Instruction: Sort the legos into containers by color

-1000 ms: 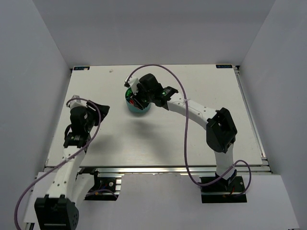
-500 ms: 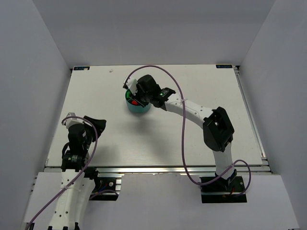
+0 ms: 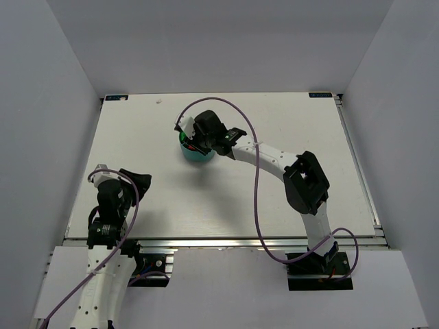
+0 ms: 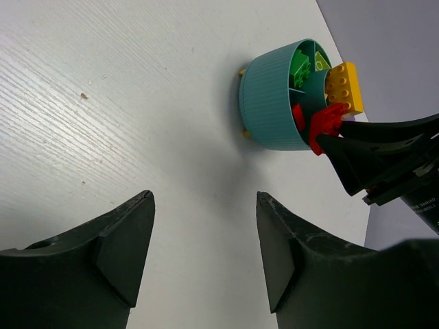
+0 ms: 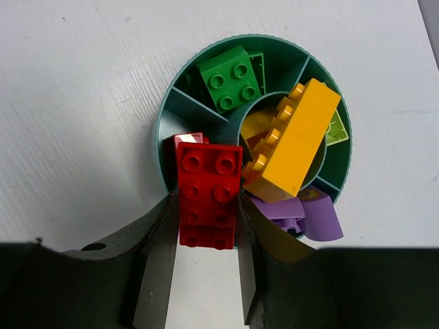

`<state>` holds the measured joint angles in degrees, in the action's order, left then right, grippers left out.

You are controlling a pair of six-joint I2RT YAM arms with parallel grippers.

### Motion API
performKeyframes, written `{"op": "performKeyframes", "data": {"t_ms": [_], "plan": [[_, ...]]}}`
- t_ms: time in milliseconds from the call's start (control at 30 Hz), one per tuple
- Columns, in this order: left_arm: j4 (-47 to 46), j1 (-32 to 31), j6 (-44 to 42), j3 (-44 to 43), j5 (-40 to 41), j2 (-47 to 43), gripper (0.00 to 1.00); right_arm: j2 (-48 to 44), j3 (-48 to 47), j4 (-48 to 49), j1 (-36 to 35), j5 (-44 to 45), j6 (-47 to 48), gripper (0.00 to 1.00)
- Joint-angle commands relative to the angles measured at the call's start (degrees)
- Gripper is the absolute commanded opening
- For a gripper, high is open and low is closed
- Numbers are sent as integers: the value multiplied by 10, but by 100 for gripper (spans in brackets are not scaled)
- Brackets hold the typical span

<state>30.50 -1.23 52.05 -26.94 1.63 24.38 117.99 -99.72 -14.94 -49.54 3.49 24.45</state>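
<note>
Lowering the red brick (image 5: pixel 208 195) deeper into the bowl (image 5: pixel 162 123) before letting go would serve best: the right fingers (image 5: pixel 156 267) clamp it, half across the rim, over another red piece (image 5: pixel 188 139). Left fingers (image 4: pixel 127 240) gape idle above the surface (image 4: pixel 103 103).

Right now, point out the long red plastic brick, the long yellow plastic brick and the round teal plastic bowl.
long red plastic brick (image 5: pixel 208 195): right wrist view, studded top.
long yellow plastic brick (image 5: pixel 295 140): right wrist view, smooth side.
round teal plastic bowl (image 4: pixel 264 103): left wrist view, ribbed outer wall.
</note>
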Motion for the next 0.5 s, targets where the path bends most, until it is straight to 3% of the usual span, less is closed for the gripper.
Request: {"op": "performKeyframes", "data": {"t_ms": [0,167,267,300,467], "plan": [[17,3,4,-6,12,-9,70,3,-25,28,-3,7,7,9],[23,3,5,-8,13,-13,70,9,-26,31,-3,6,8,24],[26,3,4,-8,14,-14,70,8,-26,29,-3,5,9,51],[25,3,4,-8,14,-14,70,7,-27,29,-3,5,9,56],[20,3,5,-7,10,-14,70,0,-20,29,-3,2,10,62]]}}
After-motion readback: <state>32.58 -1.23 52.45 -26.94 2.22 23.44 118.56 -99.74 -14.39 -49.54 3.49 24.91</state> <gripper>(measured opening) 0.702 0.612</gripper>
